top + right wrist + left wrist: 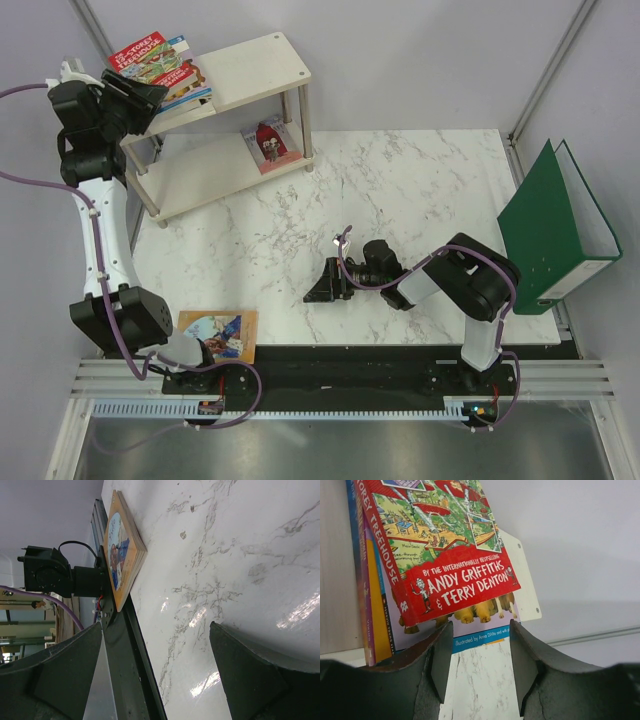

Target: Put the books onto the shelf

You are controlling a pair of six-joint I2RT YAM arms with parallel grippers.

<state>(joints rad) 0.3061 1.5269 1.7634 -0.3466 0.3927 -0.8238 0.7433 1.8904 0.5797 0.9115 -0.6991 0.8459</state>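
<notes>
Left gripper (pixel 481 630) at the upper board of the shelf (pixel 270 60): fingers spread, nothing between them. The Treehouse book (pixel 445 555) tops the stack just beyond the tips. To do this step well, I judge, back straight out so nothing drags the stack off the board's end. Right gripper (pixel 322 285) rests wide open on the table (pixel 400 200). Only the top view shows a red book (pixel 270 143) on the lower board. Only the right wrist view shows the thickness of the orange book (pixel 122 550), which lies flat at the table's near edge.
</notes>
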